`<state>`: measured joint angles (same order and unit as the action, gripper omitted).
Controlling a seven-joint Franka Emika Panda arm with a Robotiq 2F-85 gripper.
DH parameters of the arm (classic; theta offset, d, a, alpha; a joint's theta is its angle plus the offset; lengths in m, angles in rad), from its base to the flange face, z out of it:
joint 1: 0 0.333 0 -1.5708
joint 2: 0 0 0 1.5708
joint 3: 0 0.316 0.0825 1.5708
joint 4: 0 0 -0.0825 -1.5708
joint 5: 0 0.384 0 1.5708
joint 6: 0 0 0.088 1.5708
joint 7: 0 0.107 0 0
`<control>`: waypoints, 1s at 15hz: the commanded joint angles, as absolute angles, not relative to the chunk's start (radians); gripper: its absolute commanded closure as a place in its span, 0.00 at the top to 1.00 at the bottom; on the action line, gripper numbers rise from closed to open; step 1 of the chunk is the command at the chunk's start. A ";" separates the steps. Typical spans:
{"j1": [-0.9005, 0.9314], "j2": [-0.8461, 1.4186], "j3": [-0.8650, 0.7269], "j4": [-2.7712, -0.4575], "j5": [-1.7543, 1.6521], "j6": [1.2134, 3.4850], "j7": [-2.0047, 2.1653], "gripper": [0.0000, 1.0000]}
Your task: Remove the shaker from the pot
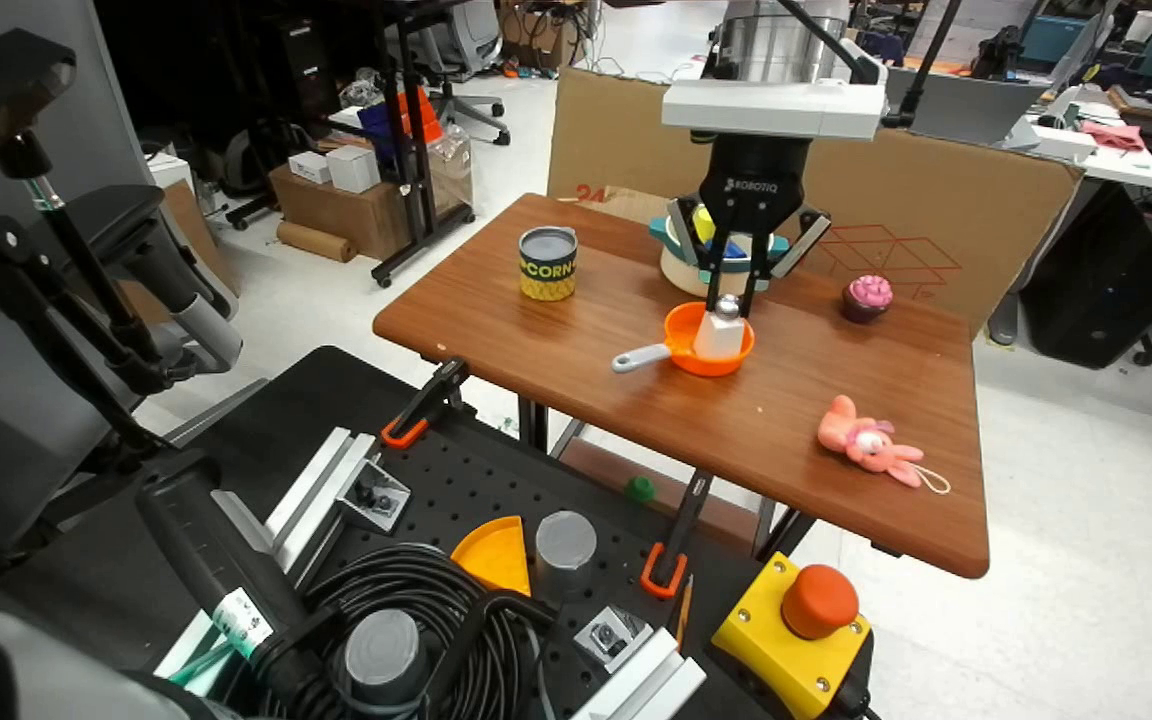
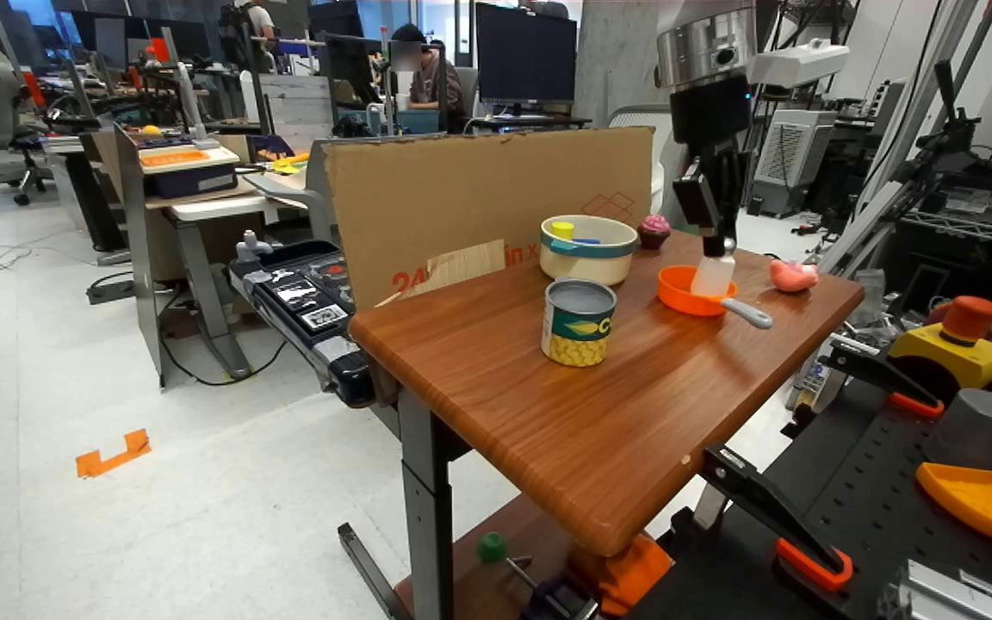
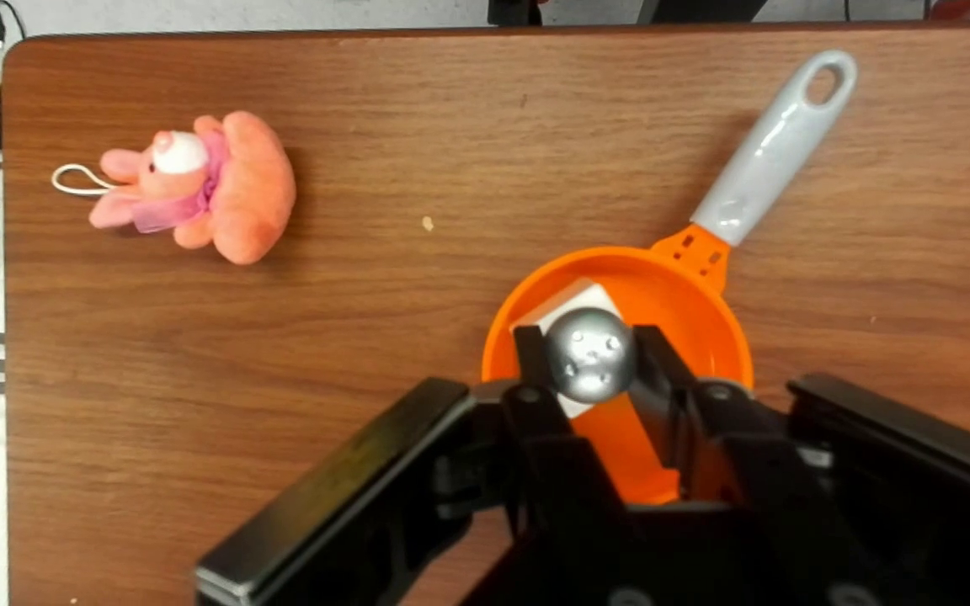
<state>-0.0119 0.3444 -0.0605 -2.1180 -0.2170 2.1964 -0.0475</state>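
Shaker (image 1: 719, 338) was in the pot (image 3: 708, 316), nearly upright, its white lower part inside the orange rim and its silver top clear above it. Whether its base met the pot's floor could not be told. The gripper (image 1: 729, 304) pointed down over the pot, its fingers (image 3: 531, 349) pinching the silver top from opposite sides; in the wrist view that top filled the gap between them.

The pot rested on the table (image 1: 576, 360), its grey handle pointing toward a long edge. Near it stood a cream bowl (image 2: 582, 267) with a teal band, something yellow (image 2: 562, 230) and something blue (image 2: 588, 242) inside. A corn can (image 2: 579, 325) stood upright, apart from both. A pink-topped cupcake (image 1: 867, 297) sat near the far edge, in front of the cardboard (image 1: 976, 200) seen in both exterior views. A pink plush (image 3: 241, 189) lay well apart from the pot, ears and cord loop turned away from it.

Past the table, a black pegboard (image 1: 496, 480) bore a coil of cable (image 1: 416, 572) and an orange tray (image 1: 496, 550). At one end of it sat a yellow box (image 1: 771, 637) with a red button on top.
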 commanded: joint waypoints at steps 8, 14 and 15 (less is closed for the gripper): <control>-0.006 0.243 -0.044 -2.101 -0.128 2.204 0.076 0.07; 0.013 0.172 -0.035 -2.099 -0.086 2.200 0.189 0.07; 0.015 0.166 -0.034 -2.100 -0.082 2.200 0.202 0.07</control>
<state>0.0090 0.1948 -0.0396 -2.0950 -0.0988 2.2182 0.1567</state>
